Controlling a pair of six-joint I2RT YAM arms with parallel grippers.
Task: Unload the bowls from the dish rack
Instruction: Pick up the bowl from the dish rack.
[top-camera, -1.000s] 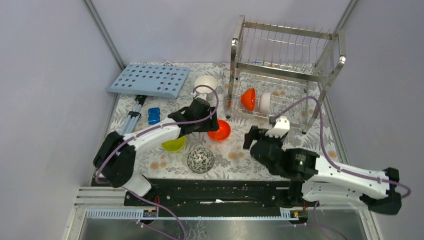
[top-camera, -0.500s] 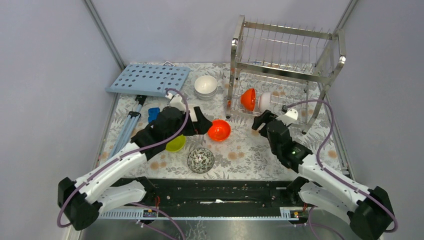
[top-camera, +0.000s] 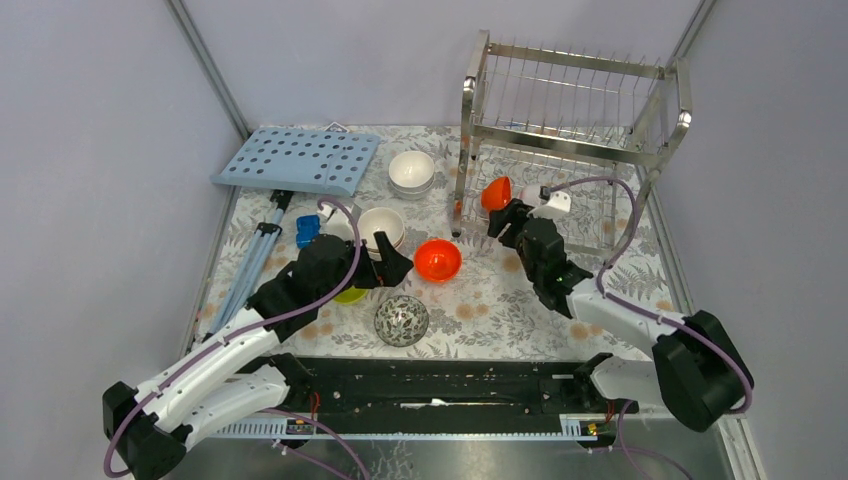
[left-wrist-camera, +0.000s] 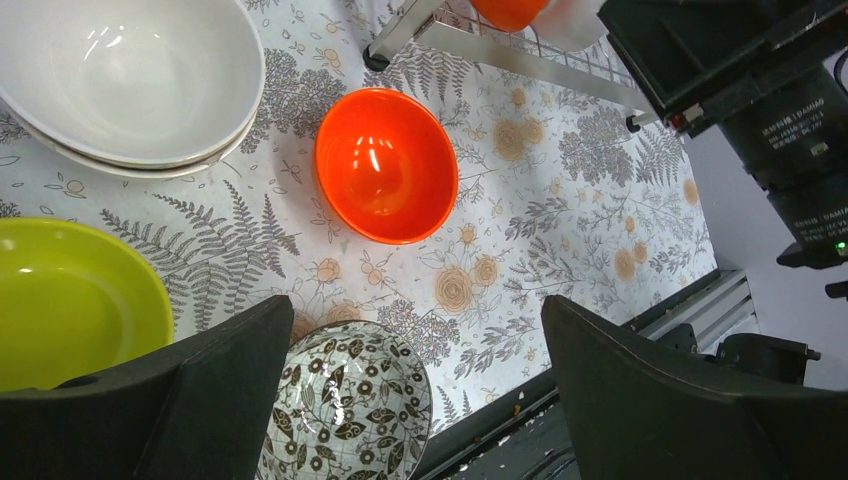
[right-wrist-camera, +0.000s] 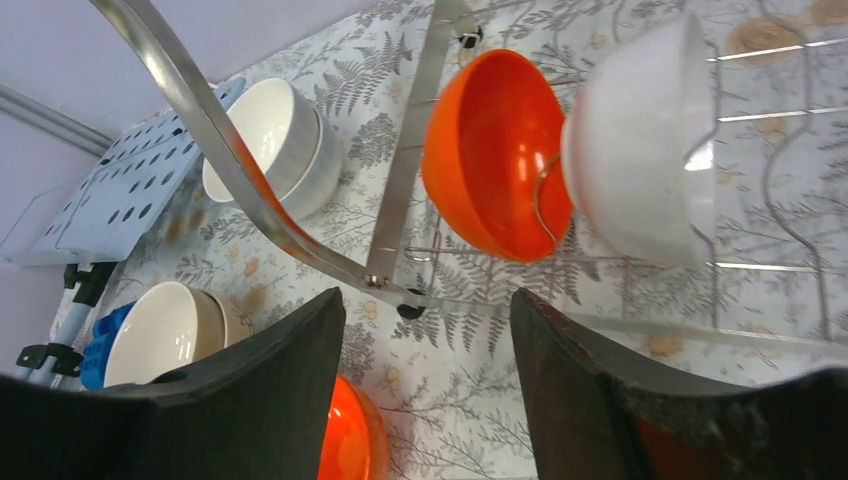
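Floral cloth (top-camera: 500, 300) bears a glossy orange bowl (top-camera: 437, 260) near the wire rack (top-camera: 468, 110).

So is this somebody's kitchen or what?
Probably a robot test booth dressed like a kitchen, not a real one. Two robot arms are bolted along the near edge, grey walls close it in, and a dish rack and bowls sit on a flowery cloth.
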